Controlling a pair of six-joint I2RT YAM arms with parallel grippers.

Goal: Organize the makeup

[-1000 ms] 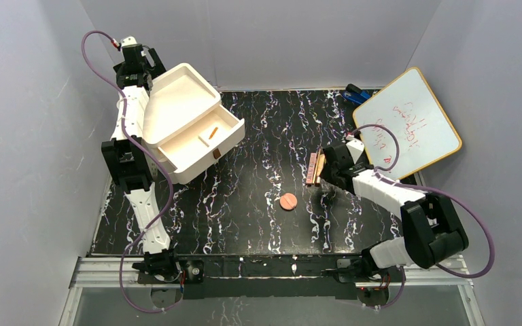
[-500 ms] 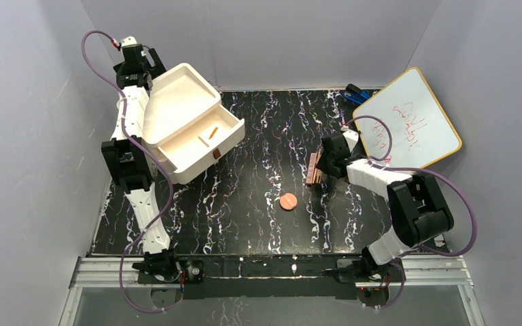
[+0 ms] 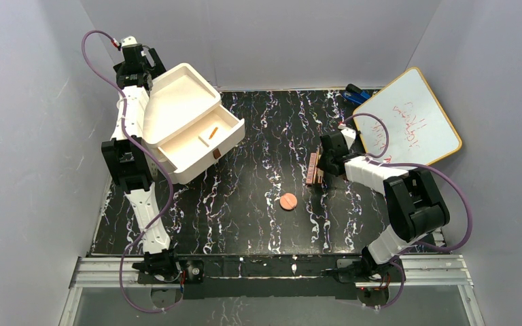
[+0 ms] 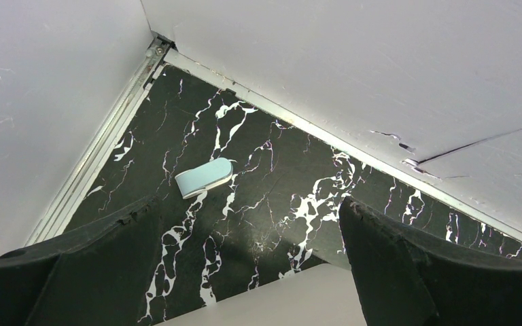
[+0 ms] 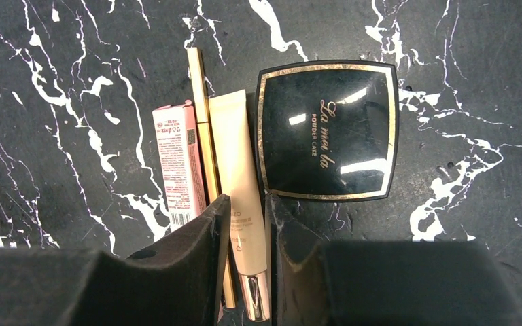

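My right gripper (image 5: 247, 204) is low over a row of makeup on the black marble table and is part open at a beige tube (image 5: 234, 142). A thin gold pencil (image 5: 204, 115) and a pink box (image 5: 175, 166) lie to the tube's left, and a square black compact (image 5: 327, 129) lies to its right. In the top view the gripper (image 3: 321, 165) is at the sticks (image 3: 311, 168), and a copper-brown disc (image 3: 288, 201) lies nearer the front. My left gripper (image 4: 248, 204) is open and empty, raised behind the white drawer box (image 3: 183, 102).
The box's top drawer is pulled out with a slim stick (image 3: 213, 132) inside. A whiteboard (image 3: 408, 125) with red writing leans at the back right, a blue object (image 3: 355, 93) behind it. A small pale blue item (image 4: 204, 178) lies by the back wall.
My right gripper has moved a little towards the back and settled at the sticks. The left arm and the other things have not moved.
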